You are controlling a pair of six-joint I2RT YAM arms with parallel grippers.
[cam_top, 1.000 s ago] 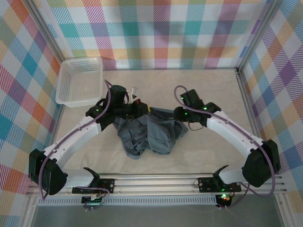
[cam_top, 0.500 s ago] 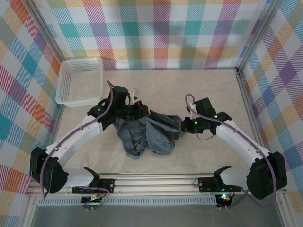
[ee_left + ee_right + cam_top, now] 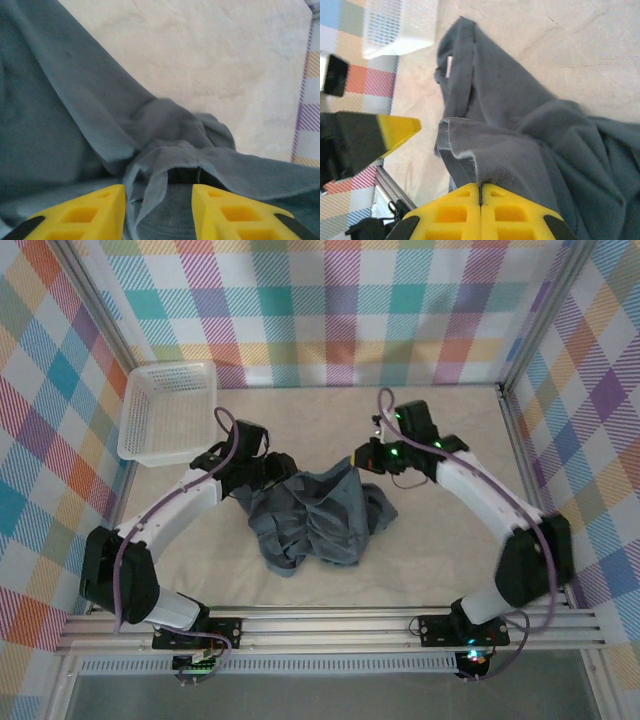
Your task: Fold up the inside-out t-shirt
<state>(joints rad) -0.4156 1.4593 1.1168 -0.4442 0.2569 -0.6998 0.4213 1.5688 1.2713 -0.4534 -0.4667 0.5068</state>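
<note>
The slate-grey t-shirt (image 3: 318, 525) lies crumpled mid-table between both arms. My right gripper (image 3: 357, 461) is at its far right edge, shut on a hemmed edge of the cloth (image 3: 470, 150) and holding it raised; the pinch shows in the right wrist view (image 3: 480, 192). My left gripper (image 3: 277, 469) moves above the shirt's far left edge. In the left wrist view its yellow fingers (image 3: 90, 212) stand apart around (image 3: 158, 210), with loose folds and a stitched seam of the t-shirt (image 3: 75, 100) lying between them, not pinched. One left finger tip (image 3: 397, 131) shows in the right wrist view.
A white mesh basket (image 3: 168, 412) sits at the far left corner, also visible as (image 3: 400, 25). Plaid walls enclose the pale table (image 3: 450, 560) on three sides. A metal rail (image 3: 330, 625) runs along the near edge.
My right gripper has swung back and to the left, drawing the shirt's far right edge up and spreading the cloth. The left gripper shifted slightly left above the shirt's edge.
</note>
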